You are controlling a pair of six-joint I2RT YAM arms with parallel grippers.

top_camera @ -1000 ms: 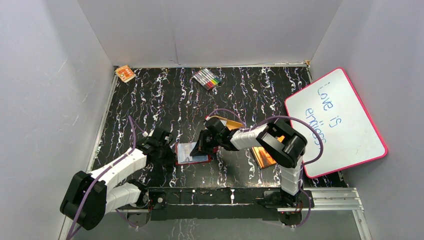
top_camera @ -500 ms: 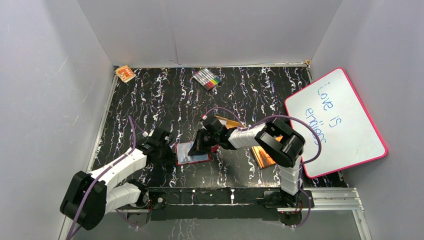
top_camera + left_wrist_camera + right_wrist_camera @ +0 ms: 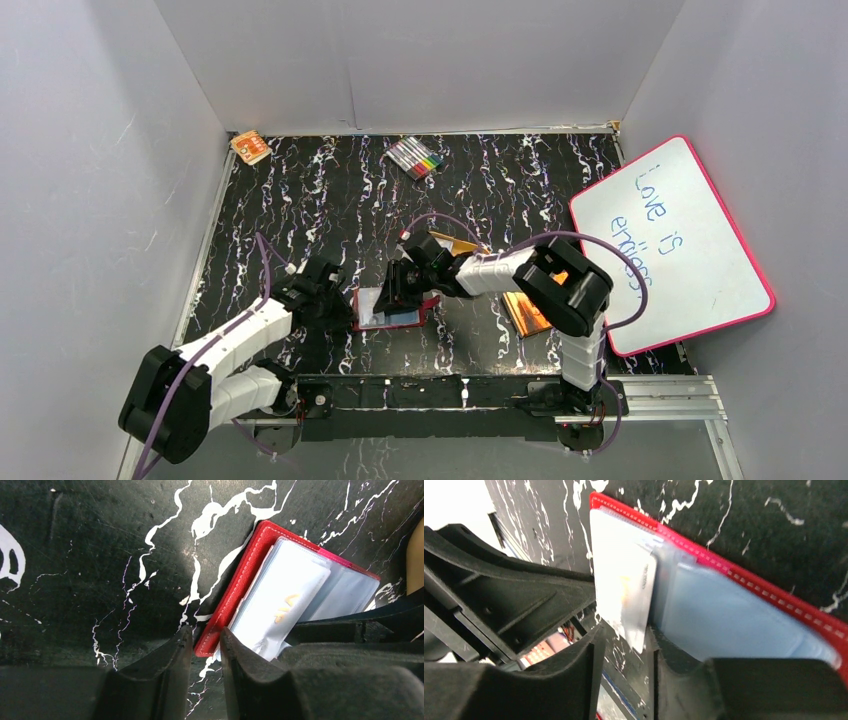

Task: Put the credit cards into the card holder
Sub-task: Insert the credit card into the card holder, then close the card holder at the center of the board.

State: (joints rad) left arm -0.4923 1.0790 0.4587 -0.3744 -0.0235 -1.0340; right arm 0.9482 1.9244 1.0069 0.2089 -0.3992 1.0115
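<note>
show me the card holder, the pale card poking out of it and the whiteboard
card holder (image 3: 237, 587), left wrist view, on its red stitched cover edge
card (image 3: 274, 597), left wrist view, on its pale face near the gold print
whiteboard (image 3: 700, 270), top external view, on its white writing surface

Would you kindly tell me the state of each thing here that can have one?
Holder: open, lying flat.
Card: partly tucked into the holder, one end sticking out.
Left gripper: jaws slightly apart at the holder's corner; grip unclear.
Right gripper: open, jaws astride the card's free corner.
Whiteboard: written on.
Markers: bundled together at the back.
</note>
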